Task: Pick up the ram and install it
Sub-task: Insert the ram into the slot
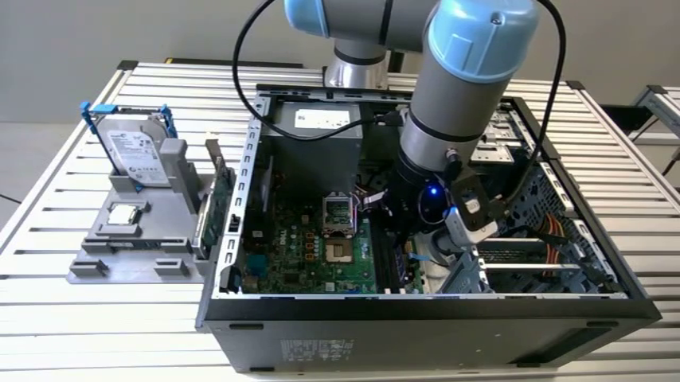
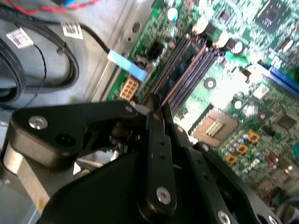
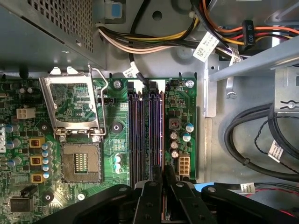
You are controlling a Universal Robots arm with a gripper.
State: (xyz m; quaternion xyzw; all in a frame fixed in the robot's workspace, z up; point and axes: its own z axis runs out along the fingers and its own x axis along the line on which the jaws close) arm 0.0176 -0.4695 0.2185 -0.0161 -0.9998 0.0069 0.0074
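Note:
The ram [image 3: 162,126] shows edge-on as a thin brownish strip running along the outermost of the memory slots [image 3: 140,130] on the green motherboard. In the second wrist view the ram [image 2: 184,74] is a coppery line leading out from between the black fingers. My gripper [image 3: 162,171] is shut on its near end, also seen as my gripper [image 2: 157,111]. Whether the stick is seated in the slot or just above it, I cannot tell. In the exterior view the arm reaches down into the open computer case with the gripper [image 1: 416,251] low over the board.
An open CPU socket [image 3: 81,161] with its raised metal frame [image 3: 72,105] lies beside the slots. Bundled cables [image 3: 154,39] and thick black cables [image 3: 252,140] run close by. Outside the case, a grey fixture [image 1: 95,267] holds a drive [image 1: 136,155] and a small chip [image 1: 126,213].

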